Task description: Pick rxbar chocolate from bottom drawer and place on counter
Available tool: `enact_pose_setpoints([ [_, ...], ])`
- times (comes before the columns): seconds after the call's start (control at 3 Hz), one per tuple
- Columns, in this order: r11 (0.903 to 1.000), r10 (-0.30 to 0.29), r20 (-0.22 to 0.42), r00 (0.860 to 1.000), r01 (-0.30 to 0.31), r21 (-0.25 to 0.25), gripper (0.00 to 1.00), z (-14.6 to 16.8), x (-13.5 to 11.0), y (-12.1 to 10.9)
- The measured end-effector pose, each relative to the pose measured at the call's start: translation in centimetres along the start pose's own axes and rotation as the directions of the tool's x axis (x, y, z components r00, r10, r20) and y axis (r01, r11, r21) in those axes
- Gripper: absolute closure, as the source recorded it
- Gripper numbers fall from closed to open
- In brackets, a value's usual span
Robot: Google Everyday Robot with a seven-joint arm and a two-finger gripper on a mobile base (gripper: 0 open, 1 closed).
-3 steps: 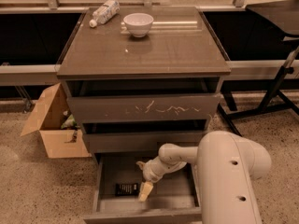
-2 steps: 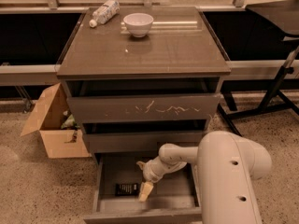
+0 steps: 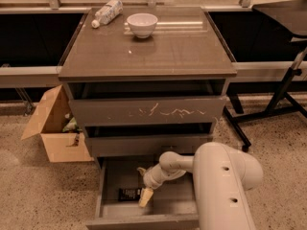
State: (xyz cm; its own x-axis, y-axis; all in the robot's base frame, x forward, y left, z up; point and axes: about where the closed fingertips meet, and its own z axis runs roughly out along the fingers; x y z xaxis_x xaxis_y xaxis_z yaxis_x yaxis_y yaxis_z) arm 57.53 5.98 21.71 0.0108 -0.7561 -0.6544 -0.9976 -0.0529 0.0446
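Observation:
The bottom drawer [image 3: 110, 176] is pulled open below the cabinet, and its grey floor shows. The rxbar chocolate [image 3: 129, 194], a small flat black bar, lies on that floor near the front left. My gripper [image 3: 143, 188] reaches down into the drawer on the white arm, just to the right of the bar. One pale fingertip [image 3: 145, 198] points down next to the bar's right end, and another pale finger shows higher up. The bar lies flat and looks unheld. The counter [image 3: 163, 51] is the glossy top of the cabinet.
A white bowl [image 3: 141, 24] and a clear plastic bottle [image 3: 106, 13] are at the back of the counter. An open cardboard box [image 3: 53, 128] sits on the floor to the left. A black stand leg [image 3: 283, 99] is at the right. The scratched upper drawer front [image 3: 148, 110] is shut.

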Motion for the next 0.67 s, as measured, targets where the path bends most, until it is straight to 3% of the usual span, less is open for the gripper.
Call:
enact_pose_setpoints([
  [0.67,0.9998,-0.02,-0.037,0.999,0.02,0.006,0.0,4.9,0.9,-1.5],
])
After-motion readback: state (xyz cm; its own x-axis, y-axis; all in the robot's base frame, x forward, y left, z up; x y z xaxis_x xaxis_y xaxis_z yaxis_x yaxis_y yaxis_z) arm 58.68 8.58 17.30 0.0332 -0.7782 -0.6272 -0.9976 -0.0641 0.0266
